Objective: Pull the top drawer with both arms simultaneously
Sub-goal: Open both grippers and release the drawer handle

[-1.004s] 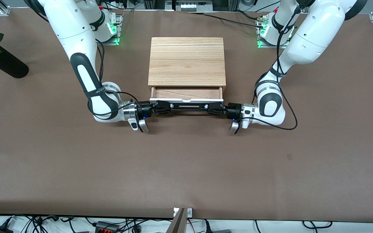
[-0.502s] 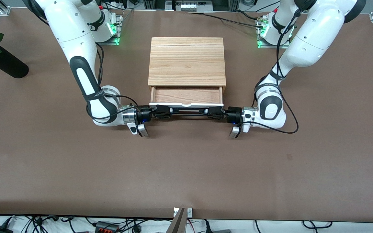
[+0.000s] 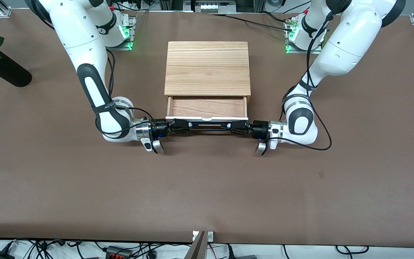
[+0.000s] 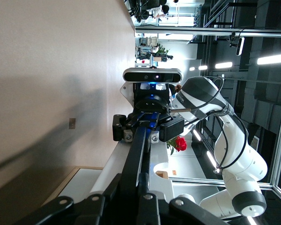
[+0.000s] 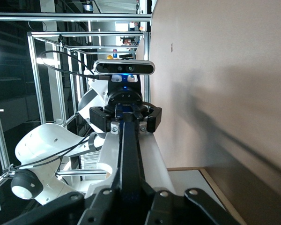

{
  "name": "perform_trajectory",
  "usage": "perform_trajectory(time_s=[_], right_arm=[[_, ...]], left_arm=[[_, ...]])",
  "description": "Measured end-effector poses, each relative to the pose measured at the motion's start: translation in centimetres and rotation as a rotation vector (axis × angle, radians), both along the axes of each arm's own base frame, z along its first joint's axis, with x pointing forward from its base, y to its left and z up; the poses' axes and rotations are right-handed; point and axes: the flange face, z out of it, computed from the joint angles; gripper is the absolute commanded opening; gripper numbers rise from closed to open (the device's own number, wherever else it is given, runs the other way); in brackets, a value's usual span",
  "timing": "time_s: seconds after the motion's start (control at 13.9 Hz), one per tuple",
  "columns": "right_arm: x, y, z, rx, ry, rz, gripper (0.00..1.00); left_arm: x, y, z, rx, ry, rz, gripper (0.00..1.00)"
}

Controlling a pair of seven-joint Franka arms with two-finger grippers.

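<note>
The top drawer [image 3: 207, 107] stands pulled out of the light wood cabinet [image 3: 207, 68], its wooden inside showing above the white front panel [image 3: 187, 118]. Its long black bar handle [image 3: 207, 125] lies in front of that panel. My right gripper [image 3: 179, 126] is shut on the handle's end toward the right arm. My left gripper [image 3: 238, 126] is shut on the other end. In the left wrist view the fingers of my left gripper [image 4: 129, 180] hug the handle [image 4: 136, 154]. In the right wrist view my right gripper [image 5: 131, 183] clamps the same handle [image 5: 129, 154].
A black vase [image 3: 4, 70] with a red rose lies at the right arm's end of the table. Both arm bases with green lights stand beside the cabinet. Brown table surface stretches wide between the drawer and the front camera.
The drawer has slid farther out of the cabinet toward the front camera. Both grippers moved with the handle, keeping hold of it.
</note>
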Motion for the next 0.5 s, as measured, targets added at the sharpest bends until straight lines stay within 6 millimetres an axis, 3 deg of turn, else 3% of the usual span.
perform_trajectory(time_s=[0.22, 0.5], right_arm=[[0.0, -0.6, -0.8, -0.027, 0.001, 0.002, 1.0], [-0.1, -1.0, -1.6, -0.045, 0.006, 0.007, 1.0]], left_arm=[[0.2, 0.1, 0.2, -0.002, 0.002, 0.003, 0.58], [2.2, 0.8, 1.6, -0.011, -0.018, 0.026, 0.85]])
